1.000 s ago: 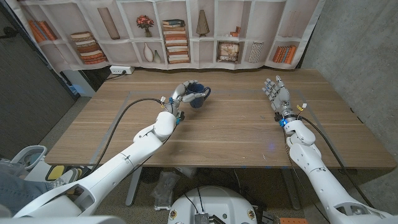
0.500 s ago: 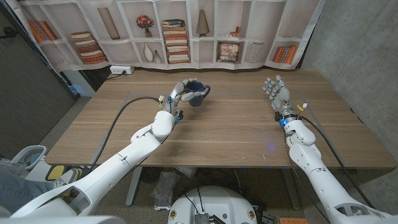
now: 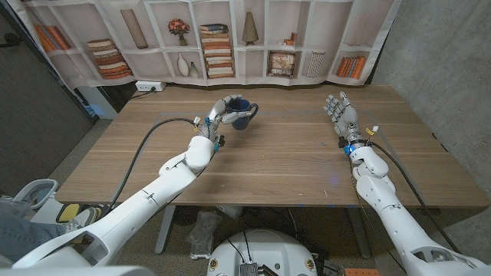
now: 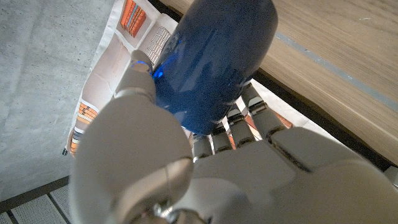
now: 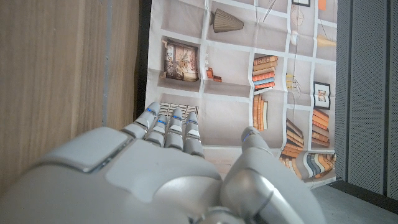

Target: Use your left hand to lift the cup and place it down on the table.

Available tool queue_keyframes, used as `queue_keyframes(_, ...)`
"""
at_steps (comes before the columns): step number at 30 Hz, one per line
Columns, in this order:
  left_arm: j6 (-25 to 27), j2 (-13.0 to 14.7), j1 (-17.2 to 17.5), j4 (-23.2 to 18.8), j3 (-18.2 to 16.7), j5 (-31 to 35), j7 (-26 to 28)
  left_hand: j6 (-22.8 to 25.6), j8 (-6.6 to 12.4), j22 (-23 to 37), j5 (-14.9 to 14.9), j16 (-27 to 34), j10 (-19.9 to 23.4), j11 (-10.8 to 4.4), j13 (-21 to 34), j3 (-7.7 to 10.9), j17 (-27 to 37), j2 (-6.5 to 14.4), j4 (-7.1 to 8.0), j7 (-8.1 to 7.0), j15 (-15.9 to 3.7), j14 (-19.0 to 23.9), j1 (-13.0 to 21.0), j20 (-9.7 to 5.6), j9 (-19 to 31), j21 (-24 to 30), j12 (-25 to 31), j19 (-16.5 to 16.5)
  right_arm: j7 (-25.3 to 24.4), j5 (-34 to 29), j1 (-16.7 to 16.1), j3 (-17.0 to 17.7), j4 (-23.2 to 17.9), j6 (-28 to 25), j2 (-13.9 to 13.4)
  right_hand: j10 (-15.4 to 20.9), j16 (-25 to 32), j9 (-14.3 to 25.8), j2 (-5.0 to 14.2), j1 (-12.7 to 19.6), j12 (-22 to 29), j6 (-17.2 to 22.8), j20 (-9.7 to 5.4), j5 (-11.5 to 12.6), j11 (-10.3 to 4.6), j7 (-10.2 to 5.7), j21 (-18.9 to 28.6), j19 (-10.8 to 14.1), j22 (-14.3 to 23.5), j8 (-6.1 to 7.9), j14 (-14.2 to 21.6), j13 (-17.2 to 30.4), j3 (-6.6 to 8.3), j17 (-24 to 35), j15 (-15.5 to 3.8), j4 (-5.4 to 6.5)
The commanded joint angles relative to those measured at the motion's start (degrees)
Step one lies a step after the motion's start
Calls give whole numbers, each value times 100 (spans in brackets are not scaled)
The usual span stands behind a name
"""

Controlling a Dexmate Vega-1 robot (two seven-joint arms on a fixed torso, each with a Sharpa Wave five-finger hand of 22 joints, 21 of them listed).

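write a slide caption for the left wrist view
Left robot hand grips a blue cup above the wooden table.

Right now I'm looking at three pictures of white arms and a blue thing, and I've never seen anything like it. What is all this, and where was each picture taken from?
This is a robot with two white arms, each ending in a hand with fingers, standing at a long wooden table.

The wide picture comes from a camera on the robot's head, looking down over both arms. The other two come from cameras on its wrists, looking along the palm of each hand, so they appear turned.

The left hand holds a dark blue rounded cup; in the left wrist view its fingers wrap the cup's side. The right hand is open near the table's far right, holding nothing.

Behind the table hangs a printed bookshelf backdrop.
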Motion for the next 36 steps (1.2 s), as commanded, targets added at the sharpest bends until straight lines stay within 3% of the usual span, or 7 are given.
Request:
queue_keyframes(1, 111, 59, -2, -111, -50, 27, -28, -29, -18, 20, 32, -9, 422, -397, 14, 319, 17, 643, 300, -1, -314, -23, 595, -1, 23, -16, -26, -26, -23, -49, 62, 21, 25, -40, -29, 52, 25, 33, 34, 46, 41, 77, -178, 4, 18, 7, -17, 37, 31, 35, 80, 33, 13, 11, -12, -33)
queue_keyframes(36, -35, 197, 37, -227, -154, -31, -143, 3, -50, 20, 33, -36, 435, -412, 44, 337, 24, 650, 316, 9, -297, -29, 589, 1, 27, -49, -71, -57, -135, -61, -24, -7, -107, 7, 15, 128, 46, 33, 14, -61, 57, 87, -184, -18, 17, 27, -82, 101, 36, 19, 148, 31, -57, 41, -8, 1)
